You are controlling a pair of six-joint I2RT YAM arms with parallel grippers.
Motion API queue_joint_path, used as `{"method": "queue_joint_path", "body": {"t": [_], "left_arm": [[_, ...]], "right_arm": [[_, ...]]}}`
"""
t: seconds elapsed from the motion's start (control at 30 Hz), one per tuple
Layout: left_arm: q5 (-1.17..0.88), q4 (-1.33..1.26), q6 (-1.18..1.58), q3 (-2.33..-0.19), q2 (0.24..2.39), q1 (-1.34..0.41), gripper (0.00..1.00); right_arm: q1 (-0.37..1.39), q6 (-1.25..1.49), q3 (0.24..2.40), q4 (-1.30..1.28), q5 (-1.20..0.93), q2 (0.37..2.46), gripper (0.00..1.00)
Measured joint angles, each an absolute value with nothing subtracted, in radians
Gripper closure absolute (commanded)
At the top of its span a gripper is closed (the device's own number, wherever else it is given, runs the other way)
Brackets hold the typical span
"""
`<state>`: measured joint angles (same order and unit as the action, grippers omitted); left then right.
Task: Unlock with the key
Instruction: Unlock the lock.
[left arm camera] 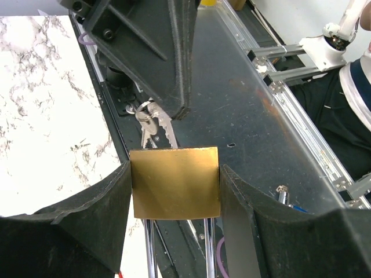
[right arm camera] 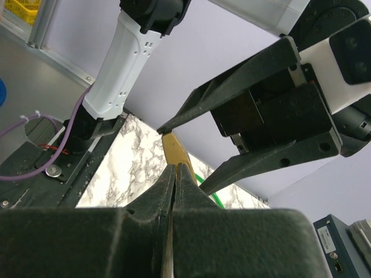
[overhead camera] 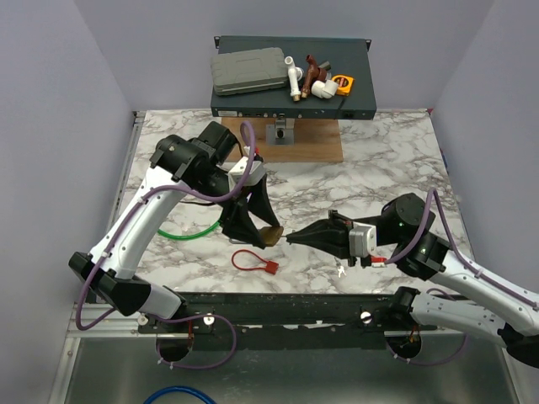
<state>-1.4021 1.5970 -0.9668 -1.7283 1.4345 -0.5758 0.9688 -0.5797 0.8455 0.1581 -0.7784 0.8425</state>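
A brass padlock [left arm camera: 174,182] is held off the table between the pads of my left gripper [left arm camera: 174,171], its two steel shackle legs [left arm camera: 149,249] running back toward the wrist. In the top view the left gripper [overhead camera: 268,236] holds the padlock [overhead camera: 271,236] near the centre. My right gripper [overhead camera: 291,240] points left at it, jaws pressed together on the key. A bunch of keys [left arm camera: 148,123] hangs beside the right gripper's tip [left arm camera: 181,110], just beyond the padlock's far face. In the right wrist view the right gripper [right arm camera: 175,168] is shut, its tip against the padlock's narrow edge [right arm camera: 173,149].
A red loop tag [overhead camera: 253,260] lies on the marble table [overhead camera: 370,168] near the front edge. A green cable [overhead camera: 181,232] curves under the left arm. A wooden board [overhead camera: 295,150] with a metal fitting and a dark box [overhead camera: 290,101] carrying tools stand at the back.
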Motion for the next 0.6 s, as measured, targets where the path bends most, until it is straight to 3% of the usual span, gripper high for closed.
{"method": "queue_joint_path", "body": {"t": [0.6], "left_arm": [[-1.408,1.641,-0.955,-1.743,1.461,-0.551,1.00]], "right_arm": [[0.922,-0.604,0.937,0.034,-0.855,0.915,0.99]]}}
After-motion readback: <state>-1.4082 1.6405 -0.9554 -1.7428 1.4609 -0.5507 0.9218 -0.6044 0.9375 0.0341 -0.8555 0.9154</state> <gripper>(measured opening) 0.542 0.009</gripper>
